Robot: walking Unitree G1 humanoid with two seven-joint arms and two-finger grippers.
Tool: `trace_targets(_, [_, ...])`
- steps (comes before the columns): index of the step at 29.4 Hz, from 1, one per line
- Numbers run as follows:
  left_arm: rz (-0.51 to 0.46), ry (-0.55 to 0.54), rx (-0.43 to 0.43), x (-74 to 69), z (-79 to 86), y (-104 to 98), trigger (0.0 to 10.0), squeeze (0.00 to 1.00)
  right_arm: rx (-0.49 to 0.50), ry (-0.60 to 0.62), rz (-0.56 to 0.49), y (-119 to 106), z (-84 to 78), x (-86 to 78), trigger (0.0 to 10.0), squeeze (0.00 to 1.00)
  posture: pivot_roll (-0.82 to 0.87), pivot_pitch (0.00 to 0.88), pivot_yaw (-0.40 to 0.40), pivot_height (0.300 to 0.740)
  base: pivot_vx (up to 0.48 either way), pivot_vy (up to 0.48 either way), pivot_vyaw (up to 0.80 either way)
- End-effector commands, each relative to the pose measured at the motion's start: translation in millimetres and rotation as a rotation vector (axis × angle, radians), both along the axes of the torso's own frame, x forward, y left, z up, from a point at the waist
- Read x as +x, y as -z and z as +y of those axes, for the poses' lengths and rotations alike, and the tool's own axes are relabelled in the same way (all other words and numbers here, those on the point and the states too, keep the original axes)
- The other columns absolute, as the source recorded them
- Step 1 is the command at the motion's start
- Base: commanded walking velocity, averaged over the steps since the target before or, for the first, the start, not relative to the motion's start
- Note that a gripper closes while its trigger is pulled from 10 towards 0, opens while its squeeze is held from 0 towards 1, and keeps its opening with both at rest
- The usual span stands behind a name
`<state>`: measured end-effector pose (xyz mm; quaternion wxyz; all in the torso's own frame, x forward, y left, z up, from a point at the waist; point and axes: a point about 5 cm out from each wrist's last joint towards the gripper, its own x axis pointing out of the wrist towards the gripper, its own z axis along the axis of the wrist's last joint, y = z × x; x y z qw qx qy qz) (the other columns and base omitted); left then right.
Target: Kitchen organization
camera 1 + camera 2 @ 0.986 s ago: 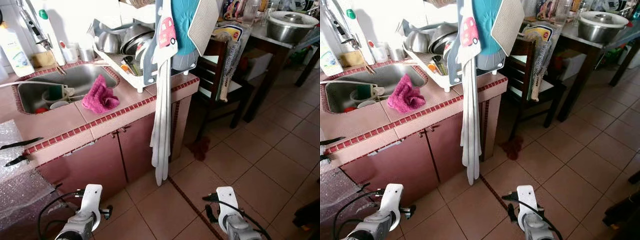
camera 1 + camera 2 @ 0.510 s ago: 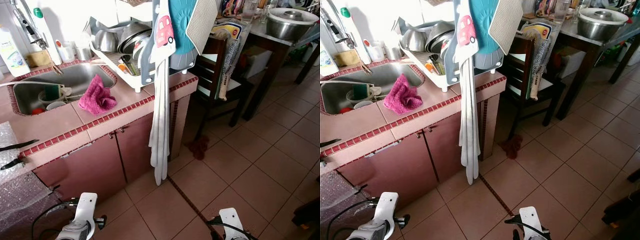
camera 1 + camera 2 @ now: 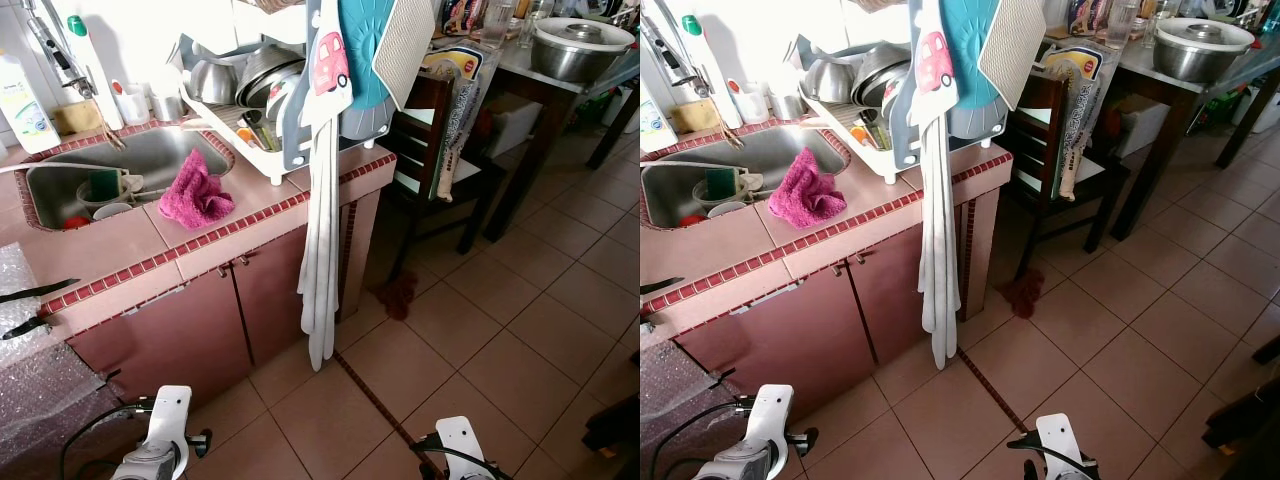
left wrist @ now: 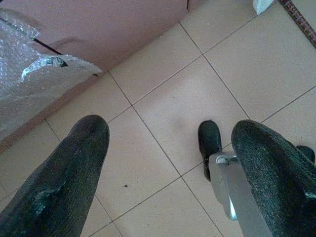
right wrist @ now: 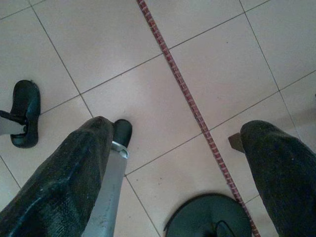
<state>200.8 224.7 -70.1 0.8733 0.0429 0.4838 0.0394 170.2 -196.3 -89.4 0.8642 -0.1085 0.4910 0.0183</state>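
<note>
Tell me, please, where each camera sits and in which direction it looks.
Left and right eye views: on the head, looking forward and down at the pink counter, sink and pink cloth; both arms low.
Left wrist view: looks down past the open left pincer at floor tiles.
Right wrist view: looks down past the open right pincer.
Both wrist views share the tiled floor.

My arms: silver-white wrists, black cables, lower frame corners; left end effector and right end effector fingers black, rough-textured.
</note>
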Motion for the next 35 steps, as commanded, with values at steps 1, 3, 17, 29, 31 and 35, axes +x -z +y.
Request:
trace_targets(1, [-0.006,-0.007,0.017,-0.4,3.2,-0.6,10.0,0.00,-0.007,-0.006,0.008,0.5,-2.9,-2.2,10.0,0.00,0.02,0.000,0.007,0.740,0.000,0.000,0.00])
trace_targets(3, [-0.007,-0.008,0.016,-0.5,3.0,-0.5,10.0,0.00,-0.009,-0.006,0.009,0.6,-3.3,-2.6,10.0,0.00,0.02,0.000,0.007,0.740,0.000,0.000,0.00])
trace_targets(17, [-0.004,-0.015,0.021,-0.7,3.0,-0.3,10.0,0.00,-0.006,-0.005,0.005,-0.2,-2.1,-0.1,10.0,0.00,0.02,0.000,0.010,0.740,-0.127,0.000,0.00])
trace_targets(29, [-0.001,-0.011,0.028,-1.2,3.0,0.0,10.0,0.00,-0.005,-0.012,0.004,-0.3,-0.4,0.8,10.0,0.00,0.02,0.000,0.018,0.740,-0.263,0.000,0.00])
trace_targets(31, [-0.001,-0.007,0.031,-1.0,3.0,-0.1,10.0,0.00,-0.005,-0.013,0.004,-0.4,-0.2,1.0,10.0,0.00,0.02,0.000,0.018,0.740,-0.262,0.000,0.00])
trace_targets(35, [-0.005,0.012,0.045,-0.3,3.4,-0.7,10.0,0.00,-0.007,-0.013,0.004,-0.4,0.0,1.1,10.0,0.00,0.02,0.000,0.018,0.740,-0.132,0.000,0.00])
